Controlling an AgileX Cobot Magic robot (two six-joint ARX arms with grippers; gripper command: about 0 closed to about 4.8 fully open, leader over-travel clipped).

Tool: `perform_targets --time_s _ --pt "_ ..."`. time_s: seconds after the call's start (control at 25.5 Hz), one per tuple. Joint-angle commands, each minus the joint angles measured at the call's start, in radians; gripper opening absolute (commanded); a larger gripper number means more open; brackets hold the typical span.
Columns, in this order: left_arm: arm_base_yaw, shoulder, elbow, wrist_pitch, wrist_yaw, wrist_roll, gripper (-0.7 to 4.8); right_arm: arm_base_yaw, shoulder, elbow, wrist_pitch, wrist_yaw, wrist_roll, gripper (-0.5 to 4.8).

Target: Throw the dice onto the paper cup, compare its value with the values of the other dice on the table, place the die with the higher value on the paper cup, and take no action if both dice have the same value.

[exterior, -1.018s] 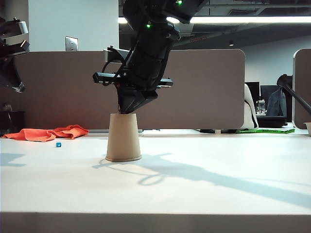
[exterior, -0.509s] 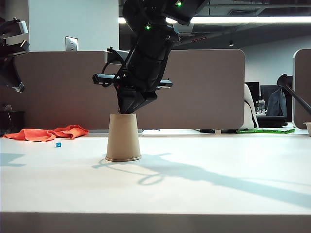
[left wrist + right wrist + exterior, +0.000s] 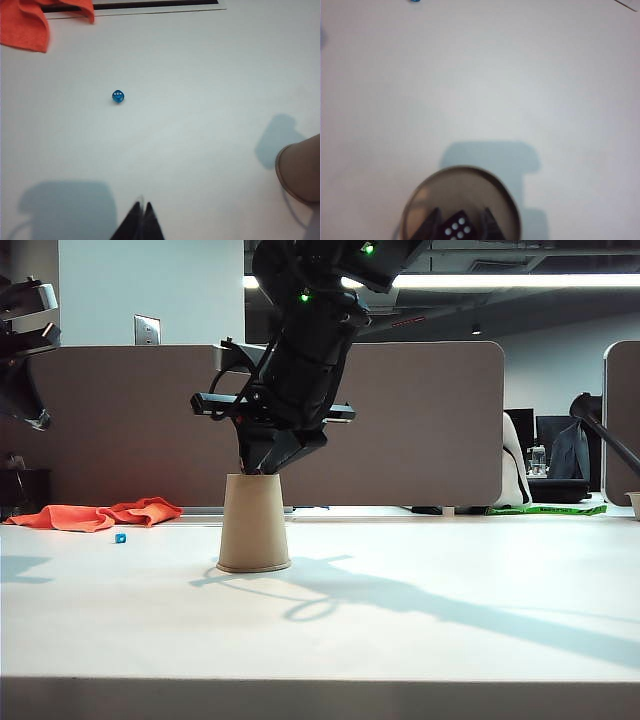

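White tabletop, grey office partition behind, ceiling strip light overhead.

Exterior view: paper cup stands upside down near the table's middle-left, flat base up to serve as a platform. Right gripper points down directly over that base, fingertips at or just above it; contact cannot be judged from this side. Blue die lies on the table to the left, well apart from the cup, just in front of an orange cloth at the far left edge. Left arm is parked high at the left edge, clear of the work.

Left wrist view: left gripper has its fingers pressed together, nothing between them, hovering over bare table. Blue die sits alone; top face looks like three pips, though small and soft. Cup edge just enters the frame.

Right wrist view: dark die rests on the cup's upturned base, six pale pips up. Right gripper fingers stand either side of it with a gap showing, so apparently parted rather than clamped. Judgement: higher die placed on the cup; release step in hand.
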Motion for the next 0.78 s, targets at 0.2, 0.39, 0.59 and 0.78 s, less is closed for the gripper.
perform_targets --time_s 0.2,0.39,0.59,0.78 --pt "0.000 -0.005 0.001 0.013 0.006 -0.002 -0.05 0.001 -0.028 0.003 0.008 -0.002 -0.002 1.09" --pt "0.000 -0.005 0.001 0.014 0.006 -0.003 -0.06 0.001 -0.082 0.003 0.009 -0.001 -0.002 1.09" --pt "0.000 -0.005 0.001 0.014 0.006 -0.019 -0.05 0.001 -0.111 0.003 0.008 0.001 -0.002 1.09" --pt "0.000 -0.005 0.001 0.015 0.006 -0.021 -0.06 0.000 -0.160 0.003 -0.021 0.018 -0.002 0.96"
